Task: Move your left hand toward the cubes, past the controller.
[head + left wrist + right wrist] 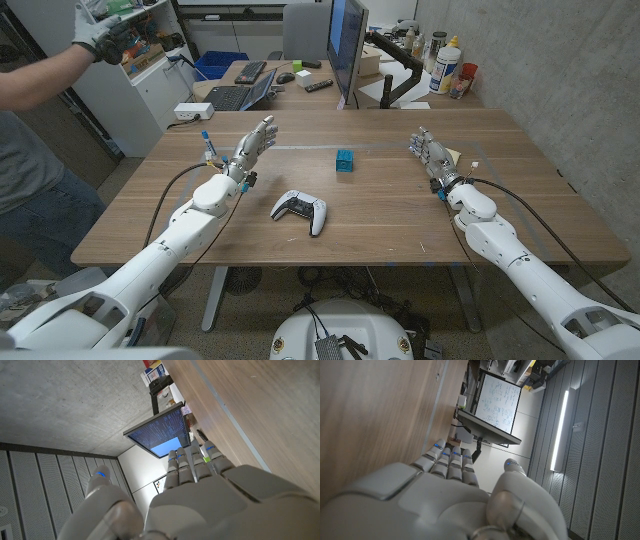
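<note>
- Head view. The wooden desk (400,230) carries 3 task items: the left hand (252,147), the controller (300,210) and the cubes (345,160).
- The left hand stands over the desk's left half with its fingers (266,128) extended and close together, holding nothing; its palm faces the desk's middle.
- The controller — white with a dark centre — lies on the desk just right of the left forearm, nearer the robot than the hand.
- The cubes, teal and stacked, stand near the desk's middle, beyond the controller and well apart from the left hand.
- The right hand (430,155) stands over the desk's right half, fingers extended and close together, empty.
- A monitor (347,45) stands at the far edge; a laptop (240,95) sits on a further desk behind. A person (40,130) stands at the picture's left, one gloved hand raised.

- Left wrist view. The palm of the left hand (210,505) is shown, its fingers (192,465) straight and side by side, the thumb set apart; nothing lies between them. The desk surface (260,405) and the lit monitor (160,435) appear beyond the fingertips.

- Right wrist view. The palm of the right hand (435,505) is shown, fingers (451,462) straight and pressed side by side, thumb apart, gripping nothing. The desk (370,415) and the monitor (497,405) lie beyond.
</note>
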